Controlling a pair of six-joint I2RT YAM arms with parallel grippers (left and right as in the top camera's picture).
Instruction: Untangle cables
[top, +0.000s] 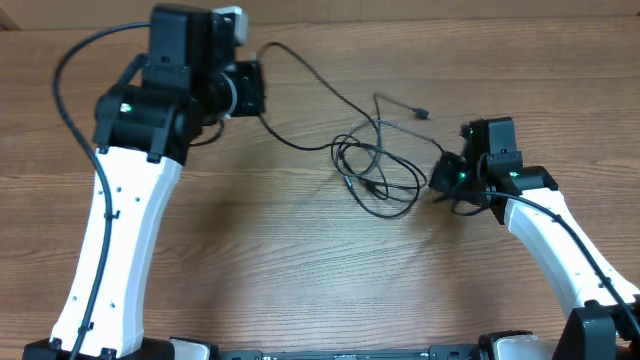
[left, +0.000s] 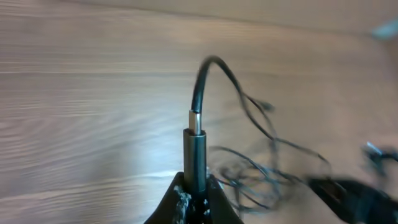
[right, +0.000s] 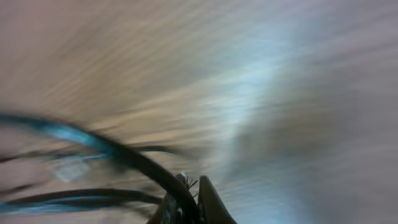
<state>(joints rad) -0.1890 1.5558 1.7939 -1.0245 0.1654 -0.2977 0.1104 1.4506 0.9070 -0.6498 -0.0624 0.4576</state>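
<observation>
Wood-grain table (top: 260, 250); cables (top: 375, 172) lie centre-right as overlapping loops, one lead drawn out toward far left. Judged partway at best, since one strand is pulled clear but the main snarl is not yet opened. Left gripper (left: 194, 196) sits raised at far left, turned toward the tangle and clamped on a cylindrical plug (left: 194, 155); right gripper (top: 441, 182) sits low at the tangle's right edge, jaws closed, seemingly pinching a strand, though its view is blurred.

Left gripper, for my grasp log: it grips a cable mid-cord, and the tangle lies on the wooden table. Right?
Not quite. The left wrist view shows the left gripper shut on the end plug of the cable, not mid-cord. The tangle does lie on the wooden table.
</observation>
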